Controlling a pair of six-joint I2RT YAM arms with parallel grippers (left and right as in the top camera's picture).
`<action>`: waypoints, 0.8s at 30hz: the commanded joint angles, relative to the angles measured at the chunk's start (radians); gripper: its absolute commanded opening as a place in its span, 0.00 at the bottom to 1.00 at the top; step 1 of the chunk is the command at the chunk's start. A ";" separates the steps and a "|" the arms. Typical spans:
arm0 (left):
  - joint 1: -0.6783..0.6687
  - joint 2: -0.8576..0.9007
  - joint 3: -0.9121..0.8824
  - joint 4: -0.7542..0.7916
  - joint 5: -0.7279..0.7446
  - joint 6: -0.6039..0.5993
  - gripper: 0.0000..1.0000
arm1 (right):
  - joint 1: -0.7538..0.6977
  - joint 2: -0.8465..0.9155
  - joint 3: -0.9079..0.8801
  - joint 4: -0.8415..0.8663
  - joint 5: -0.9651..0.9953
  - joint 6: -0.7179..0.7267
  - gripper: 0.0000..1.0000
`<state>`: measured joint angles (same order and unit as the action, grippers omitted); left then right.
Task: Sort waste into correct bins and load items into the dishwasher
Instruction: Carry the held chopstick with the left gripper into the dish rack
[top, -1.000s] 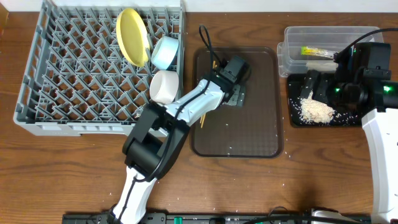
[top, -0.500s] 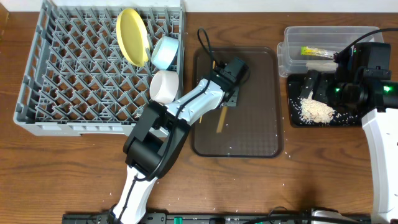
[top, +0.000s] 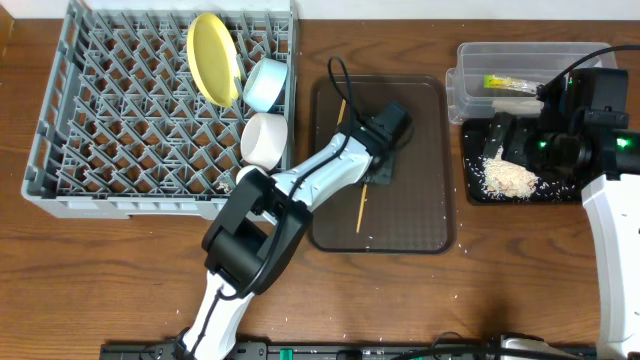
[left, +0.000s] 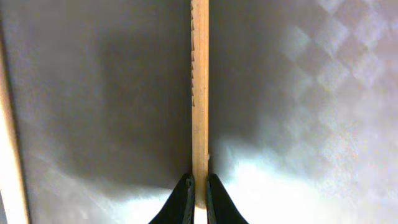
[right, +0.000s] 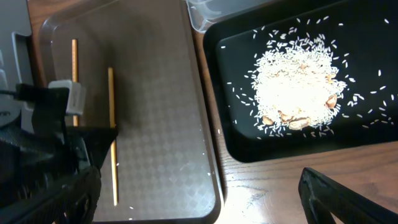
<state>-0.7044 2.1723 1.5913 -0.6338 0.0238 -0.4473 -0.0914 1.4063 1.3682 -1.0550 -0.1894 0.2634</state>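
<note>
Over the brown tray (top: 420, 215), my left gripper (top: 383, 160) is shut on one wooden chopstick (left: 199, 93), whose free end (top: 362, 208) points toward the tray's front. The black jaws (left: 199, 182) pinch its sides. A second chopstick (left: 9, 155) lies to the left on the tray (top: 340, 110). Both chopsticks (right: 112, 137) also show in the right wrist view. My right gripper (right: 199, 199) hangs open and empty by the black tray (top: 475, 195), which holds a rice pile (top: 508, 178). The clear tub (top: 468, 60) holds a yellow-green packet (top: 510, 83).
The grey dish rack (top: 60, 150) at the left holds a yellow plate (top: 214, 58), a light-blue bowl (top: 265, 84) and a white bowl (top: 265, 140) along its right side. Stray rice grains dot the brown tray and the table front.
My left gripper went from open to shut on the chopstick and shifted toward the tray's front. The chopstick swung from slanting under the arm to nearly straight. The right arm stayed still.
</note>
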 joint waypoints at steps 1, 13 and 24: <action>0.009 -0.116 -0.005 -0.015 0.013 0.009 0.08 | -0.006 0.004 0.010 -0.002 0.002 0.010 0.99; 0.174 -0.525 -0.005 -0.282 -0.321 0.127 0.07 | -0.006 0.004 0.010 -0.002 0.002 0.010 0.99; 0.463 -0.486 -0.060 -0.355 -0.398 0.306 0.07 | -0.006 0.004 0.010 -0.001 0.002 0.010 0.99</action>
<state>-0.2893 1.6489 1.5517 -0.9962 -0.3397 -0.2161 -0.0914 1.4063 1.3682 -1.0550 -0.1894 0.2634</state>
